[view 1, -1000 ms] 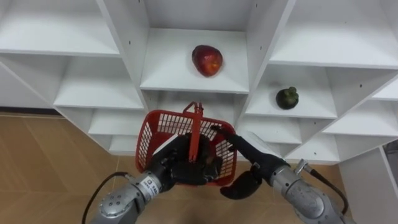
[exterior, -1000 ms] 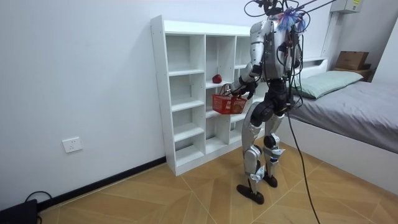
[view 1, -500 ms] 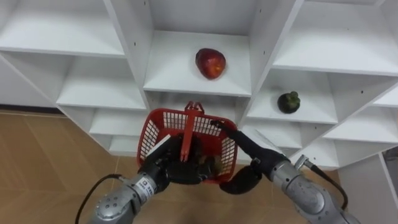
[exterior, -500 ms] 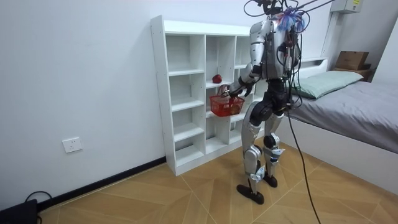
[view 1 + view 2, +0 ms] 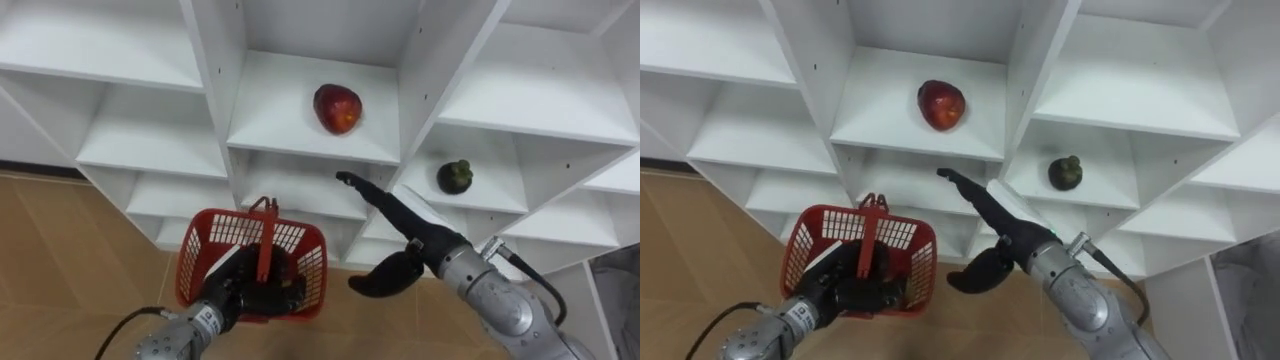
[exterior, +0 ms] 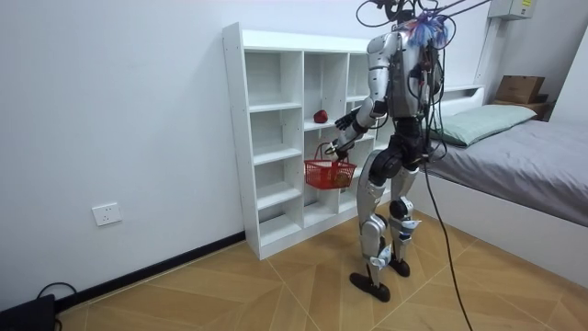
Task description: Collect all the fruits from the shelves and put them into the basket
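**Desk:** What do the eye views show?

**Photographer:** A glossy red apple (image 5: 337,107) sits in the middle cubby of the white shelf unit (image 5: 300,140). A knobbly dark-green fruit (image 5: 455,176) is one cubby to the right and lower. The right hand (image 5: 410,232) points at the apple with straight fingers, short of it. The left hand (image 5: 248,296) curls on the red mesh basket (image 5: 210,250), whose handle stands upright; its contents are unclear.

**Desk:** And the room view?

**Photographer:** The robot stands facing the shelves. The red mesh basket (image 6: 329,173) is below the apple's shelf, and a bed (image 6: 514,156) is behind.

Red basket (image 5: 198,264), red apple (image 5: 338,108) (white shelves (image 5: 275,115))
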Available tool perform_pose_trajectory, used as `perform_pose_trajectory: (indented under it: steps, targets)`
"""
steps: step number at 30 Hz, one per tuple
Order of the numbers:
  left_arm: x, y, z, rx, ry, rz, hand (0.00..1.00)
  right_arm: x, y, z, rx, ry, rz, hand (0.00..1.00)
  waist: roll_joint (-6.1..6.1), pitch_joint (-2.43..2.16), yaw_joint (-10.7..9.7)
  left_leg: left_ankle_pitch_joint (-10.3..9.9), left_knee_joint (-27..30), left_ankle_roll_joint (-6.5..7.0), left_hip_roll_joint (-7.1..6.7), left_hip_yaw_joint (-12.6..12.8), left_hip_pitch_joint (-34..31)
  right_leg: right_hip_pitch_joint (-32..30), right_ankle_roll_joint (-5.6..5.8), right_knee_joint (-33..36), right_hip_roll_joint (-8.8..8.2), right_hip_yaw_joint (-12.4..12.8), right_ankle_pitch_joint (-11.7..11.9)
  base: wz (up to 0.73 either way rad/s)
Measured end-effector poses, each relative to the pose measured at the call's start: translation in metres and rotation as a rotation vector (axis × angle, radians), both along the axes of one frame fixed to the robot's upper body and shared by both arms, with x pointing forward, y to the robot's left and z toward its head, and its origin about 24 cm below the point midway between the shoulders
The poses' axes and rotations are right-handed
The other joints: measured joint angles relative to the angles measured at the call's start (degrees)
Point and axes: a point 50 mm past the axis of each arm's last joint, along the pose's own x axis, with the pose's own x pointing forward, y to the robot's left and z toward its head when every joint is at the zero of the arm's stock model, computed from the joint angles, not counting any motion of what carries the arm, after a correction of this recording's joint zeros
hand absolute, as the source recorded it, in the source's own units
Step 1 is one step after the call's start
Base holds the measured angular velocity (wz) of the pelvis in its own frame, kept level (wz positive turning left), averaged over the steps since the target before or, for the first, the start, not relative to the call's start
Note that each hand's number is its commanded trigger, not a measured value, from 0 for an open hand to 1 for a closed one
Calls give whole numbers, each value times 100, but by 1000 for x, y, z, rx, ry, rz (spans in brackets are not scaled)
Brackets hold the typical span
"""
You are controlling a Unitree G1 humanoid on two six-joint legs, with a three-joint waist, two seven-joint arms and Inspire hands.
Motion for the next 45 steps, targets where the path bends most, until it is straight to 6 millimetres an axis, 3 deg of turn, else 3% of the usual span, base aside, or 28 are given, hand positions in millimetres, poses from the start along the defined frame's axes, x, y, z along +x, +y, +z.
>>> perform_pose_trajectory:
  steps: [11,26,37,45]
  targets:
    - [-6,7,-10,5,50,49,100,6,14,34,70,-129,54,0,12,5,70,-2,-14,-3,1,-13,117,126,1,-3,-4,-48,0,1]
    - [-13,3,-16,9,70,84,100,12,7,49,207,-225,-58,0,30,-1,69,0,-108,-14,-19,-158,292,427,11,-193,1,-234,34,4]
    - [-18,7,-24,14,112,140,100,15,7,58,313,-311,-143,0,33,1,65,5,-139,-22,-19,-197,340,477,11,-189,6,-229,34,0]
    - [-18,8,-24,40,106,131,100,32,-9,71,396,-401,-297,0,47,9,39,5,-11,-24,-20,-304,224,451,9,-194,-3,-345,35,6]
